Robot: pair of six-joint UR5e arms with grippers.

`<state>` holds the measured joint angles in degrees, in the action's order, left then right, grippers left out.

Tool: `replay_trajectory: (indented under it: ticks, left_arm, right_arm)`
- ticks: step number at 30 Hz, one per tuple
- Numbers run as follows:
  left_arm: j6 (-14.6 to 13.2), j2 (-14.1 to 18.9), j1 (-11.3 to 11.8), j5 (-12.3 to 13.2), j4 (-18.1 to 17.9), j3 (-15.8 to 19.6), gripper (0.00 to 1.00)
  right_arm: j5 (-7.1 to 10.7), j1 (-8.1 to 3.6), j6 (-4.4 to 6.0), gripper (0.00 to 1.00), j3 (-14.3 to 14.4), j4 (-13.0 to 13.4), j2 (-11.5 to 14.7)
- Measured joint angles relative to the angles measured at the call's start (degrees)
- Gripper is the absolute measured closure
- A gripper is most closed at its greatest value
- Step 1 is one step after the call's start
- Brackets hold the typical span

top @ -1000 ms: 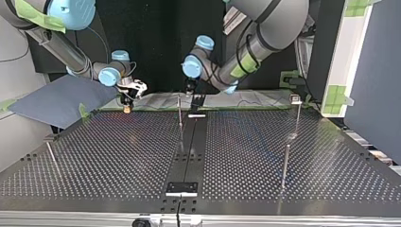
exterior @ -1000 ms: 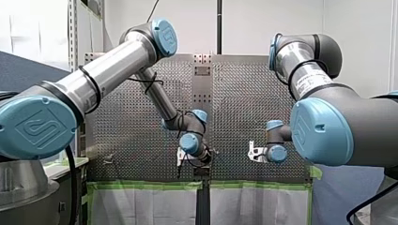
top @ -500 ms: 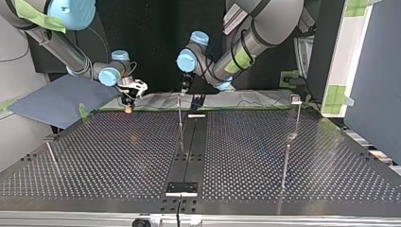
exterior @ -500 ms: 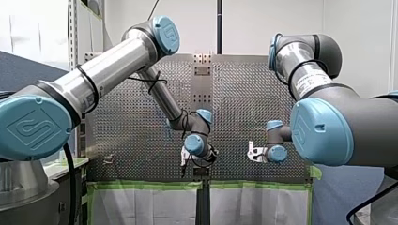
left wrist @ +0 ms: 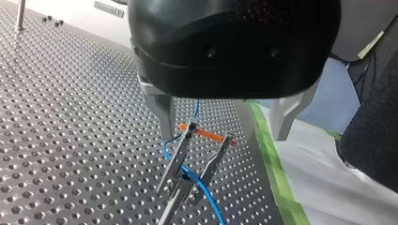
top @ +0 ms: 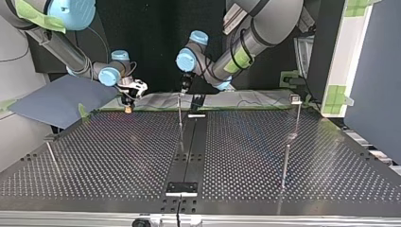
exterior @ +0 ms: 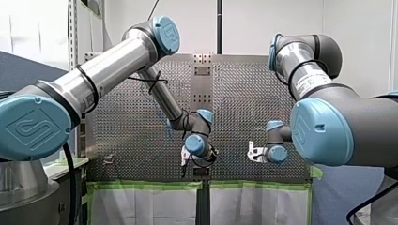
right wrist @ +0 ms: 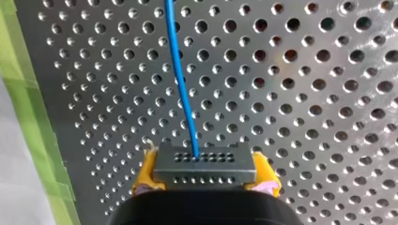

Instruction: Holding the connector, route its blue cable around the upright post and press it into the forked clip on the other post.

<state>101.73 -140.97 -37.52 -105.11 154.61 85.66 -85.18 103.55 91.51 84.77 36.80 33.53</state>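
Observation:
My right gripper (right wrist: pixel 205 159), with yellow pads (right wrist: pixel 144 174), is shut on the grey connector (right wrist: pixel 205 169). The blue cable (right wrist: pixel 180 79) leaves the connector and runs ahead over the perforated plate. In the top view this gripper (top: pixel 127 105) hangs low at the far left edge of the plate. My left gripper (left wrist: pixel 223 138) stands open, its metal fingers (left wrist: pixel 162 115) straddling the top of the forked clip (left wrist: pixel 180 157) on a thin post (top: pixel 180 113). The blue cable (left wrist: pixel 202 190) loops past the clip's base. A small orange piece (left wrist: pixel 206 135) lies across the fork.
Other thin posts stand at the top view's right (top: pixel 296 116), nearer right (top: pixel 285 165) and near left (top: pixel 51 156). A black strip (top: pixel 189 142) runs down the plate's middle. Green tape (left wrist: pixel 272 164) marks the plate's edge beside the clip.
My left arm shifted toward the top view's left, bringing its open gripper over the clip post; over the last half second it barely moved. My right arm stayed still.

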Motion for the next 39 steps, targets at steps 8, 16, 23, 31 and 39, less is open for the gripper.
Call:
replay_trajectory:
  ticks: [8,16,23,31,39]
  left_arm:
    - [0.3,0.0,0.0,0.1,0.0,0.0,0.0]
    - [0.7,0.0,0.0,0.2,0.0,0.0,0.0]
    - [0.8,0.0,0.1,0.2,0.0,0.0,0.0]
    - [1.0,0.0,0.2,0.2,0.0,0.0,0.0]
    - [1.1,0.0,0.2,0.3,0.0,0.0,0.0]
  right_arm:
    - [0.51,0.01,0.16,1.0,0.0,0.0,-0.1]
    - [0.53,0.08,0.18,1.0,0.0,0.0,-0.1]
    - [0.54,0.11,0.18,1.0,0.0,0.0,-0.2]
    - [0.54,0.13,0.18,1.0,0.0,0.0,-0.3]
    - [0.54,0.13,0.18,1.0,0.0,-0.1,-0.4]
